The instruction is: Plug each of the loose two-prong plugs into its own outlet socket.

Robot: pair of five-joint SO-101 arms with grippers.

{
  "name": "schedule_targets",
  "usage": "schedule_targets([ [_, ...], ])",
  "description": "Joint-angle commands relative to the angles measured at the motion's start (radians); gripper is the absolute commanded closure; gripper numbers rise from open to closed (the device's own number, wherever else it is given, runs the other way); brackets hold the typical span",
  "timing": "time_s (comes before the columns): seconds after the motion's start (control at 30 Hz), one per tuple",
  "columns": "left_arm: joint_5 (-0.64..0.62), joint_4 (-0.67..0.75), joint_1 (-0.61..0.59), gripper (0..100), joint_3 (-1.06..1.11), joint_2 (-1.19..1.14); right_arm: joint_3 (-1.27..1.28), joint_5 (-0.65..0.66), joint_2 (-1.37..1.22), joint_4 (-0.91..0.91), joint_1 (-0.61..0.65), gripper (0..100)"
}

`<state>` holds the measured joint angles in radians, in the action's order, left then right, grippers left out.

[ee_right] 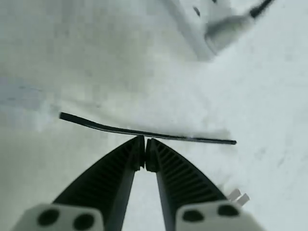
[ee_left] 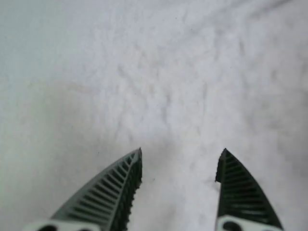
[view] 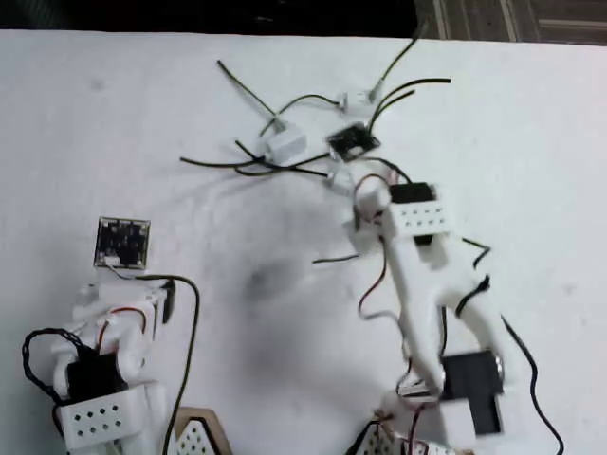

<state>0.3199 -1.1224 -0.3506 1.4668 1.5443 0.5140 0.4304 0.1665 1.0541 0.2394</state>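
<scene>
Several white two-prong plugs and outlet sockets with black wires lie at the back of the table: one (view: 283, 144), another (view: 358, 99) and a third (view: 340, 180). The black square among them is my right arm's camera board. The black square at the left is my left arm's camera board. My left gripper (ee_left: 180, 159) is open over bare table. My right gripper (ee_right: 144, 147) is shut with nothing seen between its fingers, its tips just short of a loose black wire (ee_right: 144, 131). A white outlet socket lies farther off.
The white table (view: 237, 313) has free room in its middle and at far left. Black wire ends (view: 228, 163) fan out from the cluster. Arm cables (view: 190, 332) trail near the front edge. Two small pale prongs (ee_right: 238, 196) show beside my right gripper's base.
</scene>
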Motion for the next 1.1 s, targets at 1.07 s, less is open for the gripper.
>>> schedule_targets([
  [1.07, 0.009, 0.005, -0.005, 74, -0.003, 0.010, 0.100, -0.301, 0.001, 0.027, 0.363, 98.1],
])
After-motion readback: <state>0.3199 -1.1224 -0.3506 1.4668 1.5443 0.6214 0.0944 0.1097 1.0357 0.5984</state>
